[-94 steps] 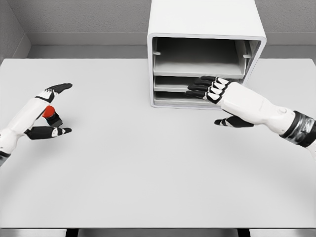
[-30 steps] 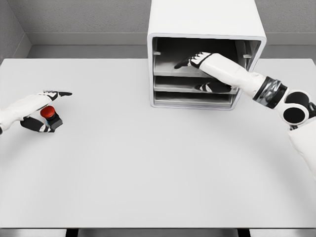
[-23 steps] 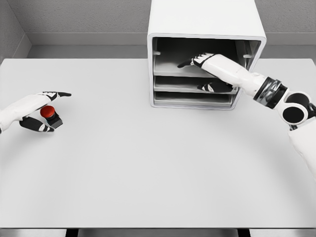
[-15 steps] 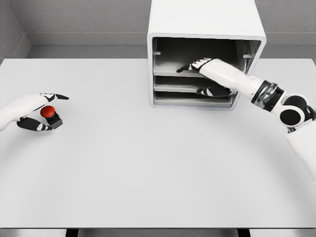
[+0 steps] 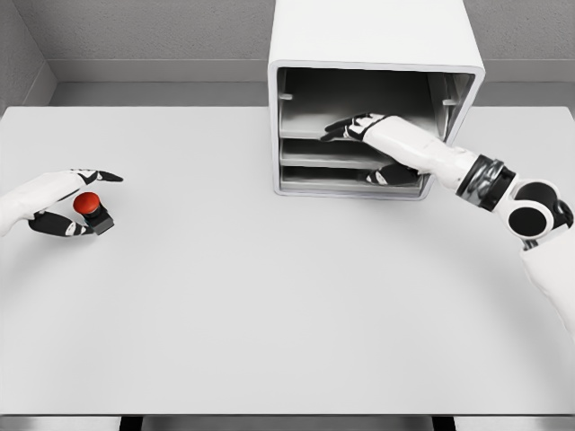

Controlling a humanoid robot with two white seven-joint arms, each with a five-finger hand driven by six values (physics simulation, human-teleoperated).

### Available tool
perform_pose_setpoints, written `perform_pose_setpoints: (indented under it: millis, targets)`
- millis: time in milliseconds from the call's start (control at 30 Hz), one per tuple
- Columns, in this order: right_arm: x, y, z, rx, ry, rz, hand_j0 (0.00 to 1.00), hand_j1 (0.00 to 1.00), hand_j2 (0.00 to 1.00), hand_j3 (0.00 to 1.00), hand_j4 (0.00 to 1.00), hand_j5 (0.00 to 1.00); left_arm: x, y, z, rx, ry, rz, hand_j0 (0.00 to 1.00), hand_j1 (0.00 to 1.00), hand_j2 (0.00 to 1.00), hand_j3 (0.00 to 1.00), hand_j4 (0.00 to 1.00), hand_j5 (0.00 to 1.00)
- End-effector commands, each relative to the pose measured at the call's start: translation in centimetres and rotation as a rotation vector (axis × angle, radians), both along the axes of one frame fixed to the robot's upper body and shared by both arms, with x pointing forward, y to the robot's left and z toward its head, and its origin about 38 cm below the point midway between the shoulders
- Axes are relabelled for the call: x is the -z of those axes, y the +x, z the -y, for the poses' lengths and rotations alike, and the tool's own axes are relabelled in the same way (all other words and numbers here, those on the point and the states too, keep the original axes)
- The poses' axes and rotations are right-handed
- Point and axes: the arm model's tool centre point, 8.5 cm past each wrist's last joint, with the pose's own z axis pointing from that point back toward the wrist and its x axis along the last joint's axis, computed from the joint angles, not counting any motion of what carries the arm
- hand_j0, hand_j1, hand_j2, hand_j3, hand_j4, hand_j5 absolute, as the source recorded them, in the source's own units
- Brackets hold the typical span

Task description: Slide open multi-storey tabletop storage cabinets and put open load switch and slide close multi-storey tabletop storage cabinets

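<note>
So over on the far side, the left hand [image 5: 56, 202] sits on the table [image 5: 269, 296] with its fingers open around the switch [image 5: 90, 211], red button poking up between finger and thumb. Well apart from it, the right hand [image 5: 373, 139] reaches into the cabinet [image 5: 373, 45], fingers draped over the front lip of the top tray [image 5: 310, 130] and thumb tucked underneath, so it looks pinched onto that tray. I'd say we're at the opening step. Next it needs a straight pull toward the robot, then the switch carried across.
</note>
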Motion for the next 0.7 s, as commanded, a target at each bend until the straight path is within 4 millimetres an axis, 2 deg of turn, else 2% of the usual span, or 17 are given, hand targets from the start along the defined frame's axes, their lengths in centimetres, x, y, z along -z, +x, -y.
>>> perform_pose_setpoints:
  millis: [0,67,567,667]
  targets:
    - [-0.7,-0.4,-0.5,-0.025,-0.011,0.025,0.83,0.83,0.83,0.83,0.83,0.83,0.3,0.0,-0.3,-0.01,-0.006,-0.009,0.87,0.87,0.87,0.87,0.87,0.87]
    - [-0.6,-0.7,0.1,-0.022,-0.016,0.024,0.83,0.83,0.83,0.83,0.83,0.83,0.3,-0.1,-0.4,-0.011,-0.005,-0.011,0.87,0.87,0.87,0.87,0.87,0.87]
    - [-1.3,-3.0,-0.4,-0.106,-0.031,0.079,0.84,0.84,0.84,0.84,0.84,0.84,0.3,-0.1,-0.2,-0.003,-0.003,-0.01,0.85,0.85,0.85,0.85,0.85,0.85]
    - [-1.0,-3.1,-0.4,-0.107,-0.029,0.073,0.84,0.84,0.84,0.84,0.84,0.84,0.3,-0.1,-0.2,-0.002,-0.003,-0.009,0.79,0.79,0.79,0.79,0.79,0.79]
